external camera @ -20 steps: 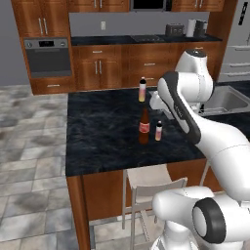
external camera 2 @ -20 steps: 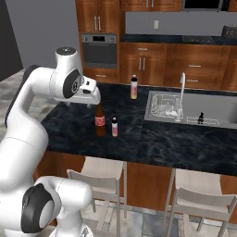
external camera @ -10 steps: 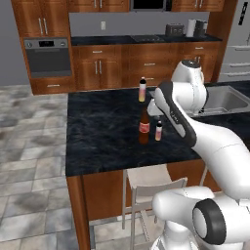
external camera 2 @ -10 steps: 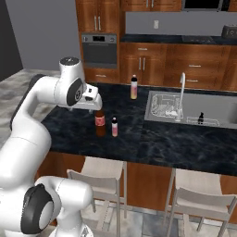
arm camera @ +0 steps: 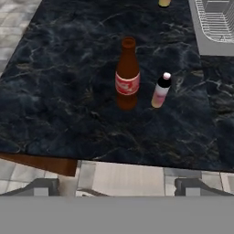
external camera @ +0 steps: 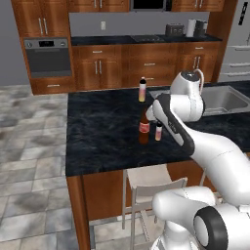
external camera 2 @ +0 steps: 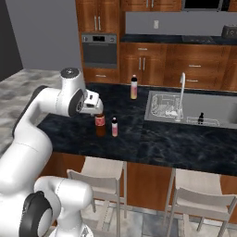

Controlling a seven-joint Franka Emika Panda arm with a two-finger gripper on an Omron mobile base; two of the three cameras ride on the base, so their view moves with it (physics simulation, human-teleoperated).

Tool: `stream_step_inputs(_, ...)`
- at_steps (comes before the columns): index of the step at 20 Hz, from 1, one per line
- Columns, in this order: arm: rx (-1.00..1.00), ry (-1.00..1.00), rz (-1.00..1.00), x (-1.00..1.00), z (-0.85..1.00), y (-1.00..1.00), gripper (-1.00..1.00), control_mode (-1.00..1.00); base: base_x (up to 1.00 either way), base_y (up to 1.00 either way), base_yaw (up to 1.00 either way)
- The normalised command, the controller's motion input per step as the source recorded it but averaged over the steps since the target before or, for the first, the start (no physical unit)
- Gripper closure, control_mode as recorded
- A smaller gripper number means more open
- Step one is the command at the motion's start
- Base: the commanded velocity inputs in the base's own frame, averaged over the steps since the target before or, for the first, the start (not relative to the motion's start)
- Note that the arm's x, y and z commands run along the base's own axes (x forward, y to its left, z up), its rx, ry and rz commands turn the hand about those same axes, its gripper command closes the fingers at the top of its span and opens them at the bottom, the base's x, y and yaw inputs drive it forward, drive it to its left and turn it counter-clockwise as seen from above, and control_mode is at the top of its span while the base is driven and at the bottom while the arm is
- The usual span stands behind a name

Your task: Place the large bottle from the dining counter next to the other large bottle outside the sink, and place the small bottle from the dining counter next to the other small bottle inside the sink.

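Two bottles stand upright on the dining counter (external camera: 97, 136), just beside each other but apart: the large bottle (arm camera: 127, 73), dark brown with a red label, and the small bottle (arm camera: 161, 90), pale pink with a dark neck and a pale cap. The gripper (external camera 2: 98, 108) hangs above and slightly in front of the brown bottle, its fingers spread wide and empty — nothing sits between them. In the hand view both bottles lie ahead of the fingertips, the brown one nearer the centre line.

Neither bottle has been lifted, so the task looks to be at its opening step: the approach to the first pick, most likely the large bottle, since the hand is closest to it. The other large bottle (external camera 2: 134, 87) waits at the far edge of the stone top, just outside the sink (external camera 2: 157, 99), and the other small bottle (external camera 2: 201, 118), tiny and black, stands inside the basin near the wire rack.

The next move calls for lowering the open fingers around the brown bottle's body or neck and squaring the hand to it — while keeping clear of the pink bottle beside it, which could be knocked over if the near finger swings wide.
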Motion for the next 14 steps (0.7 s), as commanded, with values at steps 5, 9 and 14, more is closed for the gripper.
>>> stream_step_inputs(5, 0.00, -0.10, 0.00, 0.11, -0.07, 0.01, -1.00, -1.00, 0.00, 0.00, 0.00)
stream_step_inputs(9, 0.00, -0.08, 0.00, 0.15, -0.03, 0.00, -1.00, -1.00, 0.00, 0.00, 0.00)
stream_step_inputs(14, -0.01, -0.01, 0.00, 0.22, -0.07, 0.00, -1.00, -1.00, 0.00, 0.00, 0.00)
